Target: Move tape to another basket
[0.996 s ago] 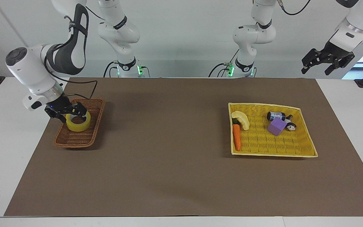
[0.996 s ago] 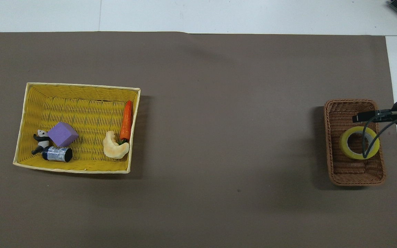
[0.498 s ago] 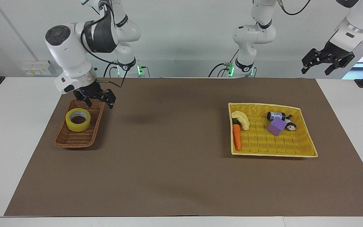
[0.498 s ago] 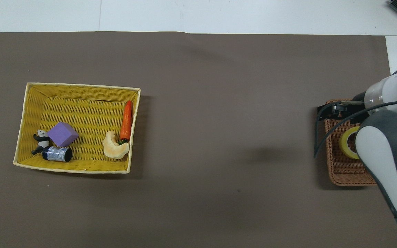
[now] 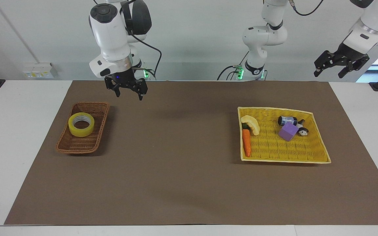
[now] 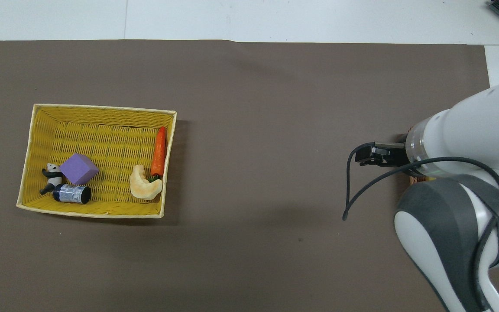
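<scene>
Tape (image 5: 81,124) lies flat in the brown wicker basket (image 5: 92,144) in the facing view, the right gripper (image 5: 127,92) raised over the brown mat (image 5: 176,170) with jaws spread and empty, the left gripper (image 5: 335,68) waiting spread; overhead, the right arm hides that basket, the yellow basket (image 6: 37,173) showing.

From my remote seat I see a white bench (image 5: 15,137) under a brown mat (image 5: 182,183), a pale grey wall (image 5: 195,39) with a socket box (image 5: 39,70) — daylight enters at one edge.
</scene>
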Robot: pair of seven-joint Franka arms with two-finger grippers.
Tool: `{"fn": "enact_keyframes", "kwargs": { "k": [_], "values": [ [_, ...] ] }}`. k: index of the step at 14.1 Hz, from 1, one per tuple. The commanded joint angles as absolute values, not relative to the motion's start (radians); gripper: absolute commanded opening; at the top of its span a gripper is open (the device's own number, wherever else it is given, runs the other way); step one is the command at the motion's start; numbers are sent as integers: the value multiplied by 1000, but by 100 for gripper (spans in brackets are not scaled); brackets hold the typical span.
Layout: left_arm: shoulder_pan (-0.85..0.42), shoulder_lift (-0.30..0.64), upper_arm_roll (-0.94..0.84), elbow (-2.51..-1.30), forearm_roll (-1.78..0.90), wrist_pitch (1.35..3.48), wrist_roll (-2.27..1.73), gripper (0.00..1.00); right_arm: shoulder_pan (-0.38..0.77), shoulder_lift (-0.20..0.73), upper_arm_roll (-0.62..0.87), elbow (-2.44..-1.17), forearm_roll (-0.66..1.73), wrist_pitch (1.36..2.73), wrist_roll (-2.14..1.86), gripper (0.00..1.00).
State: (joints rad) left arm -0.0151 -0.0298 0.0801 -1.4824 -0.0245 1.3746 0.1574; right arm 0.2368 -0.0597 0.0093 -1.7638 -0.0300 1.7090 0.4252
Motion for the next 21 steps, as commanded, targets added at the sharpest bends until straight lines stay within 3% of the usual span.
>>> {"fn": "enact_keyframes", "kwargs": {
  "k": [1, 7, 12, 21],
  "values": [
    [-11, -23, 78, -1463, -12, 1356, 170, 100, 218, -51, 11, -1591, -52, 1564, 425, 100],
    [-11, -23, 78, -1465, -12, 1356, 170, 100, 158, -63, -26, -1410, -42, 1361, 295, 100],
    [-11, -23, 78, -1463, -12, 1356, 170, 100, 75, -136, -51, -1528, 29, 1364, 143, 100],
    [-11, -23, 78, -1463, -12, 1356, 170, 100, 72, -132, -49, -1537, -31, 1413, 64, 100]
  ]
}}
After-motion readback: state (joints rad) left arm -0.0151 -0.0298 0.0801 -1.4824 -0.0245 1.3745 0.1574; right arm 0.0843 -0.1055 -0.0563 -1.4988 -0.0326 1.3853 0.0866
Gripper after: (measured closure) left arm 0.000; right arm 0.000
